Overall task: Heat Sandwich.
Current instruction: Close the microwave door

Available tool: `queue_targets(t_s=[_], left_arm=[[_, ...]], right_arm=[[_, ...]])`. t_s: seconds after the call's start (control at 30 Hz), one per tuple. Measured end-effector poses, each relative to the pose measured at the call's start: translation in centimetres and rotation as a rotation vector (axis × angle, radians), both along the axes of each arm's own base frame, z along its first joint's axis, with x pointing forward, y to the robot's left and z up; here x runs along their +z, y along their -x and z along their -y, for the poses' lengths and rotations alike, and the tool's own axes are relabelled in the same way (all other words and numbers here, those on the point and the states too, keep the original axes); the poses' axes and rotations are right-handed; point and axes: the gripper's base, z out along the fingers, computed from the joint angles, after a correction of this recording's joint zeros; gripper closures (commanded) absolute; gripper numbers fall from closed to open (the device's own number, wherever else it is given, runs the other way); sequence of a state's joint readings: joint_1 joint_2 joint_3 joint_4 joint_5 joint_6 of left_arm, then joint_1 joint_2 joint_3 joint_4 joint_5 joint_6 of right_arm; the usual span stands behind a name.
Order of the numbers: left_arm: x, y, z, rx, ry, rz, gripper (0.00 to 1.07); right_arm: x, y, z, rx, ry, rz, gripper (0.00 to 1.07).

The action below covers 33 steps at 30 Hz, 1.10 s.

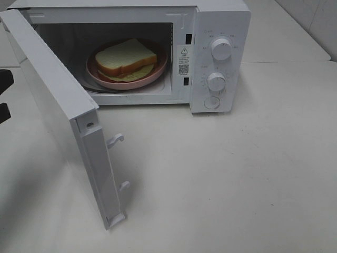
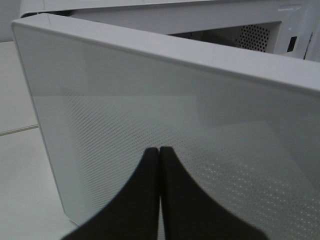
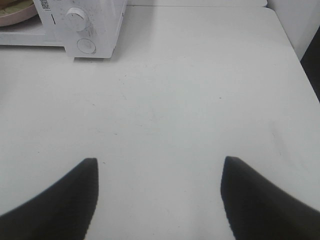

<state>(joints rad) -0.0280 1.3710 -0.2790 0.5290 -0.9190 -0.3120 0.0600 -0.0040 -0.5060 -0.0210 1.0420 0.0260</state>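
Note:
The sandwich (image 1: pixel 126 57), white bread with a tan crust and pale filling, lies on a round pink plate (image 1: pixel 156 75) inside the open white microwave (image 1: pixel 221 26). The microwave door (image 1: pixel 52 100) stands swung out to the left. In the left wrist view my left gripper (image 2: pixel 159 152) is shut with nothing in it, its tips close to the door's outer dotted face (image 2: pixel 150 100); I cannot tell if they touch. My right gripper (image 3: pixel 159 162) is open over bare table, well away from the microwave's control panel (image 3: pixel 82 25). A sliver of the pink plate (image 3: pixel 12 17) shows there.
Two white knobs (image 1: pixel 221 48) (image 1: pixel 216 82) and a round button (image 1: pixel 212 102) sit on the microwave's right panel. Two latch hooks (image 1: pixel 116 139) stick out of the door's free edge. The white table (image 1: pixel 237 179) stretches in front and to the right. A black arm part (image 1: pixel 4 79) shows at the left edge.

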Motion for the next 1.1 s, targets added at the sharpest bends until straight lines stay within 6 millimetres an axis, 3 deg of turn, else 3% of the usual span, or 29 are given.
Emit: queue_targets(t_s=[0.33, 0.53, 1.1], left_arm=[[-1.2, -0.5, 1.6, -0.053, 0.002, 0.006, 1.07], [-2.1, -0.8, 4.6, -0.036, -0.045, 0.014, 1.07], [-2.0, -3.3, 12.2, 0.083, -0.176, 0.104, 1.07]], right_arm=[[0.0, 0.0, 0.0, 0.0, 0.0, 0.0, 0.4], [0.0, 0.0, 0.0, 0.0, 0.0, 0.0, 0.4], [0.0, 0.0, 0.0, 0.0, 0.0, 0.0, 0.4]])
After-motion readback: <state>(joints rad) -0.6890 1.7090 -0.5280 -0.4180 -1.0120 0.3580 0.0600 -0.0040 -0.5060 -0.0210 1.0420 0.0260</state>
